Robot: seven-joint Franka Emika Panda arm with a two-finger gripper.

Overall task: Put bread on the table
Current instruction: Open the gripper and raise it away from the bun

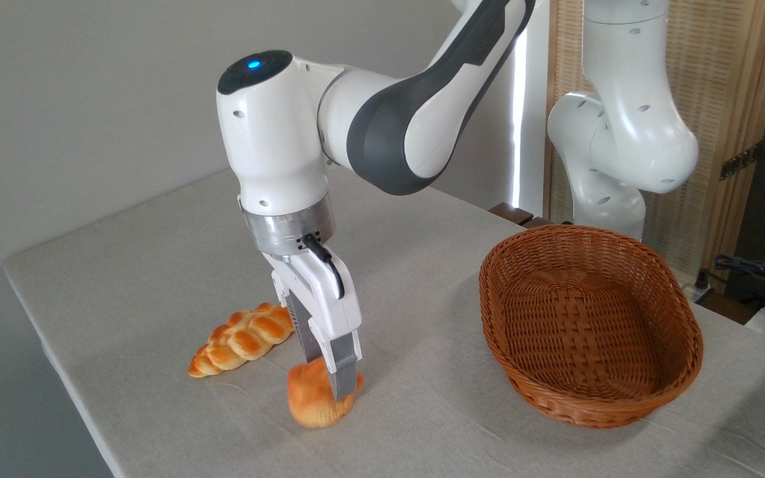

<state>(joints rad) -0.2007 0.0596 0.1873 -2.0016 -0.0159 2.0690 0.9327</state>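
The bread [313, 401], a small golden-orange bun with a paler base, rests on the light grey table [157, 265] near its front edge, left of centre. My gripper [329, 378] points down onto it, its grey fingers [344, 372] opening around the bun's top and releasing it. The bun's underside touches the cloth. The far finger is partly hidden behind the near one.
A long braided loaf [243, 338] lies just left of the bun, close to the gripper. An empty brown oval wicker basket [588, 325] stands to the right. The arm's white base [621, 133] rises behind the basket. The table's left edge is near.
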